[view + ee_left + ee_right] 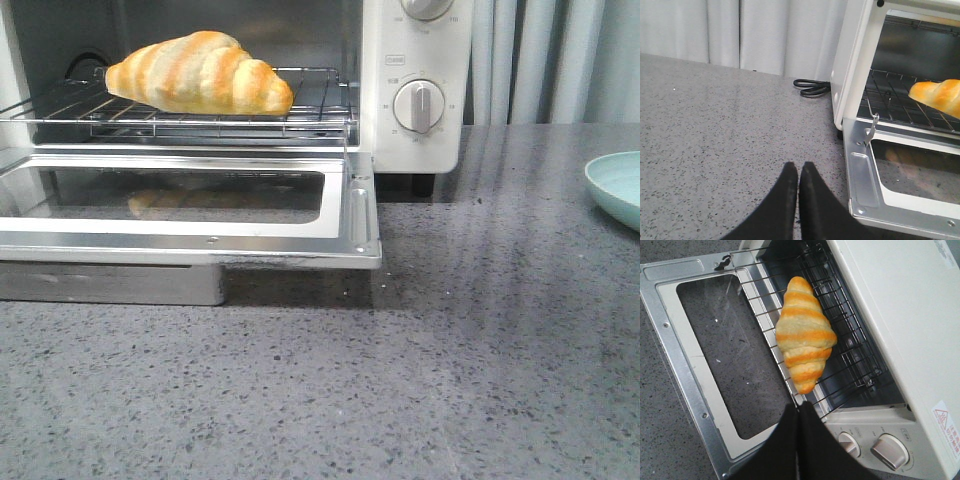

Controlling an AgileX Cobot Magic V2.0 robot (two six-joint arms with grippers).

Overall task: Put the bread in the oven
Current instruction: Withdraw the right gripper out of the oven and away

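Observation:
The bread, a golden-orange croissant with cream stripes, lies on the wire rack inside the cream-white oven. The oven door hangs open and flat. The bread also shows in the right wrist view and partly in the left wrist view. My right gripper is shut and empty, above the rack's front edge, just short of the bread's near tip. My left gripper is shut and empty over the counter, beside the door's corner. Neither gripper shows in the front view.
A pale teal plate sits at the counter's right edge. The oven's dials face forward. A black power cord lies coiled behind the oven's side. White curtains hang behind the counter.

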